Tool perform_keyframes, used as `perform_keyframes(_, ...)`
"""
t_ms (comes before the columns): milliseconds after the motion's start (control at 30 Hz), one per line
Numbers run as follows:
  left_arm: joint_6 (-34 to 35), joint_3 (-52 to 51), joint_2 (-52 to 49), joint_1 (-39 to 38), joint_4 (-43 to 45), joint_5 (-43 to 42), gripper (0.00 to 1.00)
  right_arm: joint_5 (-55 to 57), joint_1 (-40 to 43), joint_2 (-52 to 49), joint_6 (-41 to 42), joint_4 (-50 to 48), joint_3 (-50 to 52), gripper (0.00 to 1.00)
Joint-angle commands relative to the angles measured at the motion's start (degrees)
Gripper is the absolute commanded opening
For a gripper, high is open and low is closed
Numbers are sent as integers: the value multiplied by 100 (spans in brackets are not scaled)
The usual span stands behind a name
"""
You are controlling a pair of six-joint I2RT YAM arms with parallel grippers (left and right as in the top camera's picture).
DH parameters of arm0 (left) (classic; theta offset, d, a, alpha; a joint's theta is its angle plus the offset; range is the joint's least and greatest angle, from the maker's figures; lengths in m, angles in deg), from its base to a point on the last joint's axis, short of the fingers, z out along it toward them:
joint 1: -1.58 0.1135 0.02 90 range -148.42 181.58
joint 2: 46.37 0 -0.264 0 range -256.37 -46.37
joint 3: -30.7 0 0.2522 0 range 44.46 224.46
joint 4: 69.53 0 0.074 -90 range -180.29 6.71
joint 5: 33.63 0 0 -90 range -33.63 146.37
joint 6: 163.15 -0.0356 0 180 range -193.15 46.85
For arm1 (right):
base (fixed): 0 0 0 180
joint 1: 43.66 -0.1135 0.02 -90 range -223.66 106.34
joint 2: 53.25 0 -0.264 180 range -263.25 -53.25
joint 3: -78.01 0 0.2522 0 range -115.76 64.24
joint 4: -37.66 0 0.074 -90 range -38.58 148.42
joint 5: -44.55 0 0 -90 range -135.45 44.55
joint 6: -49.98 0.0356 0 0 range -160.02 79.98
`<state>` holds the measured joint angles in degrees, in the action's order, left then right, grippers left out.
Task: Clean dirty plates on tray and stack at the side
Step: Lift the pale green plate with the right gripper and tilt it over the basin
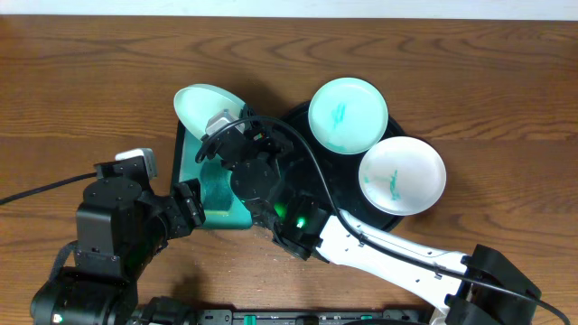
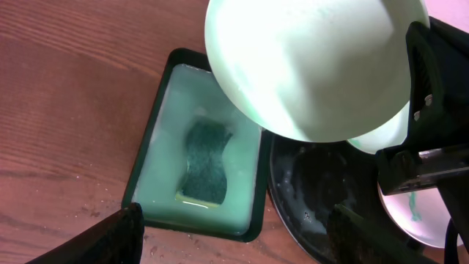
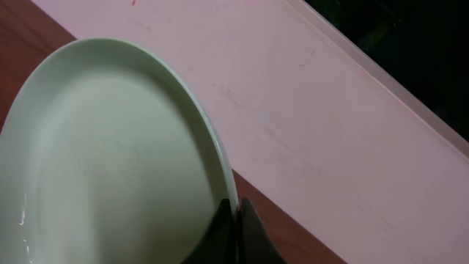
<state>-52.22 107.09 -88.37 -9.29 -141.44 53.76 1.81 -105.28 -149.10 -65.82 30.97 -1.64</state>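
The right gripper (image 3: pixel 236 220) is pinched shut on the rim of a plate (image 3: pixel 110 161), one finger on each face of the edge. It holds the plate tilted in the air above the far end of the teal tray (image 2: pixel 150 147), and the face seen from the wrist shows no smears. The right arm (image 1: pixel 388 253) reaches in from the near right, high over the near edge of the black tray (image 2: pixel 300 183). The left gripper (image 1: pixel 190 206) has its jaws spread wide and grips nothing. It hangs over the near end of the teal tray, where a dark sponge (image 2: pixel 205 161) lies in pale cloudy liquid. The left arm (image 1: pixel 108 226) is bunched at the near left of the table (image 1: pixel 90 72). A far plate (image 1: pixel 348 115) and a near plate (image 1: pixel 402 174) lie just beside each other on the black tray, both marked with teal smears.
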Motion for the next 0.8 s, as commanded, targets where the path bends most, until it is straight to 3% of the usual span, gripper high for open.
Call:
perform_keyframes(0,-33,98,-13,35,-11,72,80,92,-33,114,-22,-37,-66,1)
perform_keyframes(533,-33,98,-13,35,-11,72,80,94,-4,111,319,-26,-66,1)
perform_keyframes(633,-33,98,-13,35,-11,72,80,85,205,101,1329,297,-63,1)
perform_keyframes(767,-33,98,-13,35,-11,72,80,-680,804,96,3821,1705,-63,1)
